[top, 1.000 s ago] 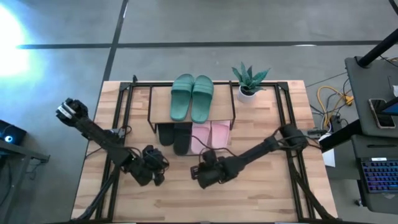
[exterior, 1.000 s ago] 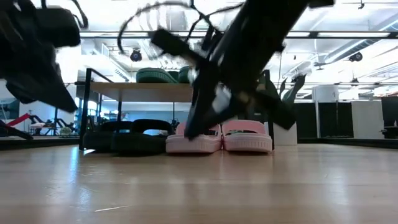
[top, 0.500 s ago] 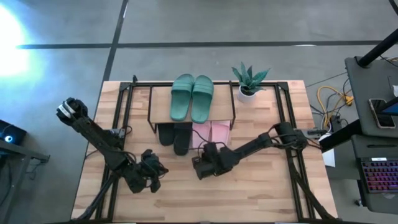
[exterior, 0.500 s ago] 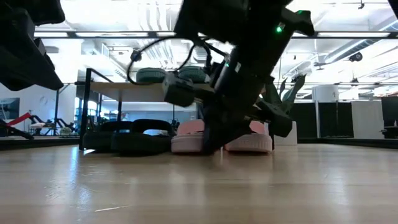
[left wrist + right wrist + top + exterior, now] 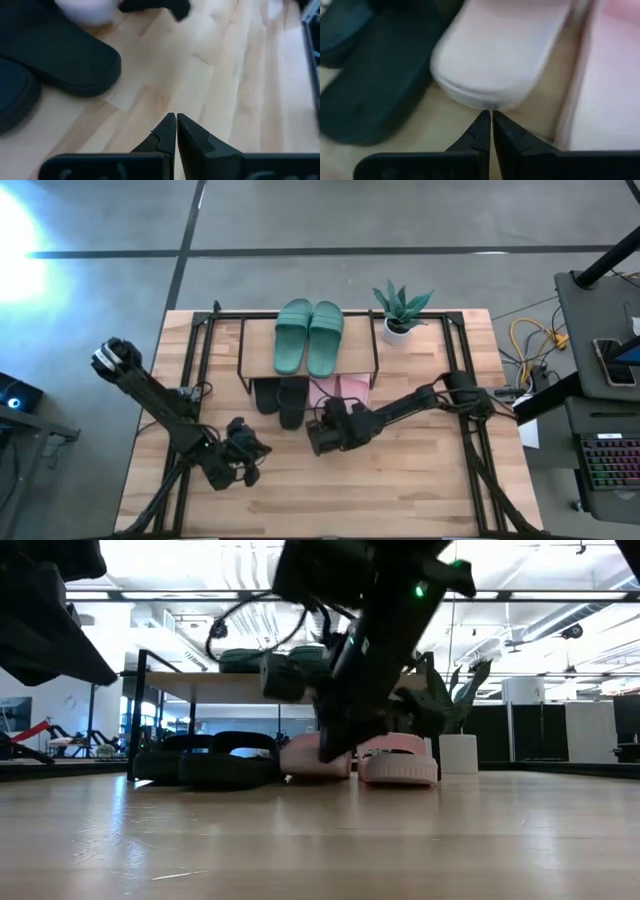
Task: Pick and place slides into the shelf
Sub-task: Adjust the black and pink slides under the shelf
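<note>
Six slides show, two of each colour; the green pair [image 5: 309, 336] lies side by side on the shelf [image 5: 362, 358] top board, long axes running front to back, while the black pair [image 5: 281, 398] and pink pair [image 5: 343, 392] sit underneath, ends poking out toward the arms. The right gripper [image 5: 487, 131], fingers pressed together and holding nothing, touches the end of the left-hand pink slide [image 5: 500, 57]; the left gripper [image 5: 176, 131], likewise pressed together, hovers over bare table [image 5: 420, 490] near the black pair.

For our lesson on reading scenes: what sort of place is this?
Probably a robotics lab or workshop: a wooden table on bare concrete floor, a desk with a keyboard and cables beside it, exposed ceiling ducts.
</note>
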Motion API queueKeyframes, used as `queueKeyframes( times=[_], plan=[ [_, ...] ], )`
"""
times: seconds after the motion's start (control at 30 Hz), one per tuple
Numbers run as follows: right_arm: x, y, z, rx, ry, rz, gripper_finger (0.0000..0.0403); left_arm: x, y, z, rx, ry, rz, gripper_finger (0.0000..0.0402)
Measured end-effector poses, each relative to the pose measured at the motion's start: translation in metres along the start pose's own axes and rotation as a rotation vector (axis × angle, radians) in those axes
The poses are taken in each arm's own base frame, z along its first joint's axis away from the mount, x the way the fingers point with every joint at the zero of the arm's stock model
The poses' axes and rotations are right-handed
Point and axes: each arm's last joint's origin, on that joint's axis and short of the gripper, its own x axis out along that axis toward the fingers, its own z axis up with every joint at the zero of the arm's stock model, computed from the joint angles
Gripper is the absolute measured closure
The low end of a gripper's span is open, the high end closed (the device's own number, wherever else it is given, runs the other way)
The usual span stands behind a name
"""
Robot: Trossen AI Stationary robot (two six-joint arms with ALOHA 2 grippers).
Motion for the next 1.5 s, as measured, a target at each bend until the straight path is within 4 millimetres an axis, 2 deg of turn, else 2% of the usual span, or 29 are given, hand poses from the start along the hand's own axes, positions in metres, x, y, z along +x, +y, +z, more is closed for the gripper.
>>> queueKeyframes(
  times=[0.07, 0.17, 0.3, 0.43, 0.57, 0.73, 0.97, 1.27, 1.4, 1.5],
  plan=[
    [-0.007, 0.005, 0.004, -0.014, 0.03, 0.031, 0.039, 0.004, 0.001, -0.001, 0.01, -0.021, 0.029, 0.0401],
    [-0.029, 0.018, 0.007, -0.067, 0.091, 0.128, 0.039, 0.015, 0.002, -0.005, 0.017, -0.019, 0.067, 0.0401],
    [-0.076, 0.037, 0.009, -0.14, 0.159, 0.306, 0.039, 0.04, -0.002, -0.011, 0.062, 0.003, 0.05, 0.0401],
    [-0.122, 0.047, 0.004, -0.162, 0.171, 0.424, 0.039, 0.066, -0.004, -0.009, 0.064, 0.005, 0.058, 0.0401],
    [-0.155, 0.045, -0.007, -0.15, 0.172, 0.412, 0.039, 0.085, 0.006, -0.001, 0.037, 0.002, 0.139, 0.0401],
    [-0.184, 0.028, -0.027, -0.107, 0.111, 0.314, 0.039, 0.098, 0.025, 0.009, 0.021, 0.003, 0.222, 0.0401],
    [-0.198, 0.005, -0.044, -0.013, 0.076, 0.195, 0.039, 0.11, 0.039, 0.026, 0.099, -0.002, 0.275, 0.0401],
    [-0.194, 0.003, -0.042, 0.01, 0.022, 0.187, 0.039, 0.12, 0.062, 0.043, 0.093, -0.023, 0.374, 0.0401],
    [-0.191, 0.004, -0.04, -0.014, 0.042, 0.174, 0.039, 0.118, 0.06, 0.043, 0.077, 0.005, 0.327, 0.0401],
    [-0.191, 0.004, -0.04, -0.014, 0.05, 0.173, 0.039, 0.109, 0.044, 0.044, 0.076, 0.019, 0.225, 0.0401]
  ],
)
